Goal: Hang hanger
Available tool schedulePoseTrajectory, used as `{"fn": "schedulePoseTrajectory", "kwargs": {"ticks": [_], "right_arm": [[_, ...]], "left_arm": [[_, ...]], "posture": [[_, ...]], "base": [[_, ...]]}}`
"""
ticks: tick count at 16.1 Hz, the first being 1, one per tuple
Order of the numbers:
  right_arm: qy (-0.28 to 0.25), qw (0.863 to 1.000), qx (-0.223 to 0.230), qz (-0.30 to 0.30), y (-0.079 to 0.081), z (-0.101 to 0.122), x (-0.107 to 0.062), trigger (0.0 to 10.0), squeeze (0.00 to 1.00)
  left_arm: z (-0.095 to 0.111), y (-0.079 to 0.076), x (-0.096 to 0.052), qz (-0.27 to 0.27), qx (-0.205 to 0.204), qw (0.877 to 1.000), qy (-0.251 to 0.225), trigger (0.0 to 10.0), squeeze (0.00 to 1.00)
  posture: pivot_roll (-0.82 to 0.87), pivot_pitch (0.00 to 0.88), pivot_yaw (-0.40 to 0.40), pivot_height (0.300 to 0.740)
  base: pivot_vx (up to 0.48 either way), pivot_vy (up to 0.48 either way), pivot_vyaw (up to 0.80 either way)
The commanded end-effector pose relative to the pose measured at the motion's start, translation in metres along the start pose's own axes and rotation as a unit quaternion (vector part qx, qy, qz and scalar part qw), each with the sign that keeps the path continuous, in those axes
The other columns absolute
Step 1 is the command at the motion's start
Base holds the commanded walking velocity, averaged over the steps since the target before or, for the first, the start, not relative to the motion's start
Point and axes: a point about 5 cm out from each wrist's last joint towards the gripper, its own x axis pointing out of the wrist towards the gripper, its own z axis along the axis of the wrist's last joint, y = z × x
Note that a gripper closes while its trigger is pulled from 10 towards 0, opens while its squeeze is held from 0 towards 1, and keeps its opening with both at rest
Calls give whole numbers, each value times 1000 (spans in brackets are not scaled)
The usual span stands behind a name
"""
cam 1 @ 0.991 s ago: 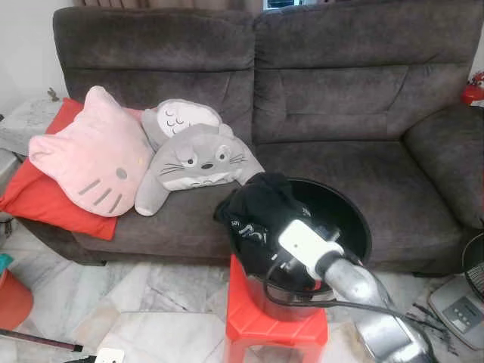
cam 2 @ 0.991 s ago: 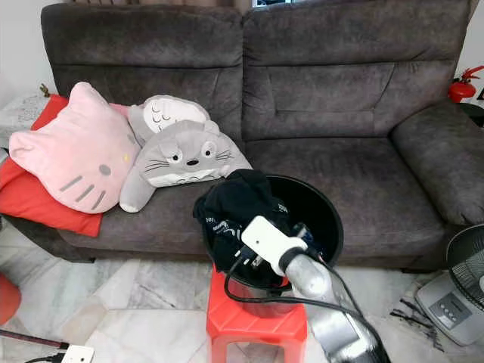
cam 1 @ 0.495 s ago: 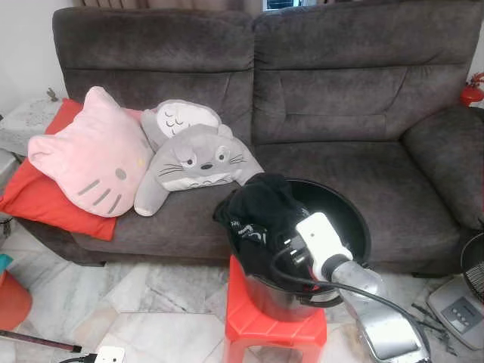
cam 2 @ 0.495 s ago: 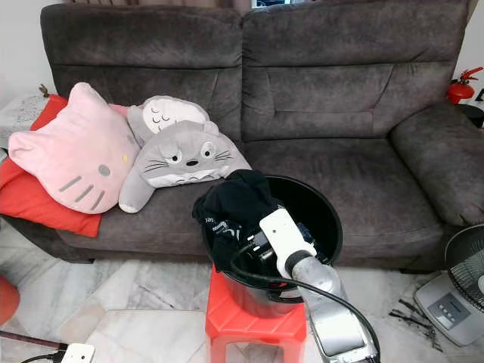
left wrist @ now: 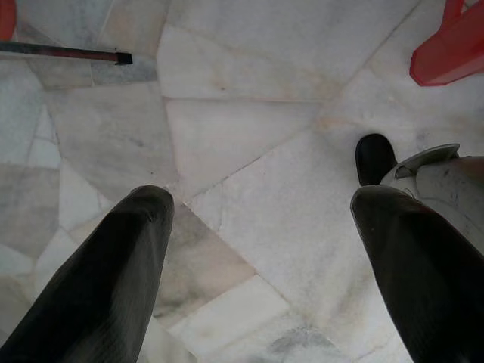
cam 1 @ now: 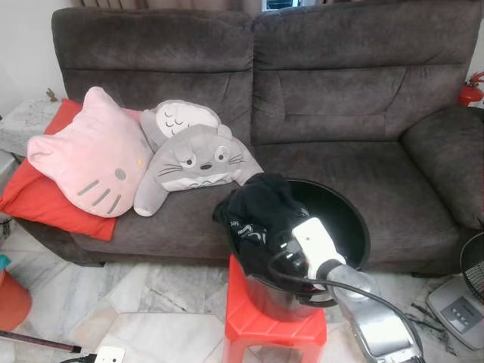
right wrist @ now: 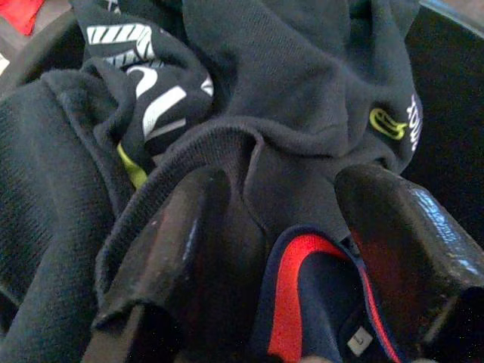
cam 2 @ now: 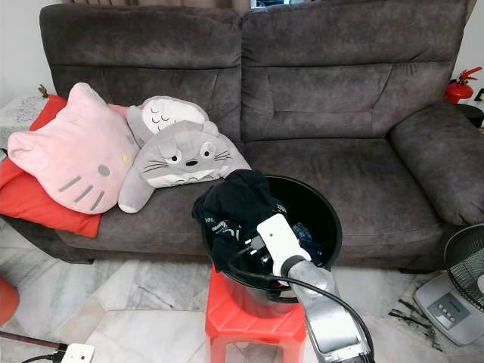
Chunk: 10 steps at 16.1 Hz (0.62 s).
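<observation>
Your right tool (right wrist: pixel 272 227) sat in the black bucket (cam 1: pixel 355 219) on the red stool (cam 1: pixel 257 321), fingers spread around a dark garment (right wrist: pixel 287 113), while your left tool (left wrist: pixel 265 249) hung spread over the marble floor (left wrist: pixel 249 128).

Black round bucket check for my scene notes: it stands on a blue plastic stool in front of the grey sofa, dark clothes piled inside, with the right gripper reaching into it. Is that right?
One detail is wrong: the stool is red plastic, not blue, as the right eye view shows. The rest holds: the black round bucket stands on it in front of the grey sofa, dark clothes piled inside, and the right gripper reaches into it.
</observation>
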Motion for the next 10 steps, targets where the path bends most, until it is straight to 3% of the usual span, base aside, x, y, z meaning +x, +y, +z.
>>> {"fn": "schedulePoseTrajectory", "kwargs": {"ticks": [1, 5, 10], "right_arm": [[9, 1000, 1, 3, 1, -3, 3, 10000, 0], [13, 1000, -11, -15, -7, -5, 8, 10000, 0], [-5, 995, -92, -45, -18, 3, 15, 10000, 0]], "left_arm": [[-3, 6, -1, 5, 7, 1000, 2, 10000, 0], [-1, 5, -1, 5, 9, 1000, 1, 10000, 0], [-3, 7, -1, 6, 11, 1000, 2, 10000, 0]], "posture": [[-188, 0, 53, 732], [-187, 0, 56, 732], [-186, 0, 56, 732]], "base": [[0, 0, 0], [0, 0, 0], [0, 0, 0]]}}
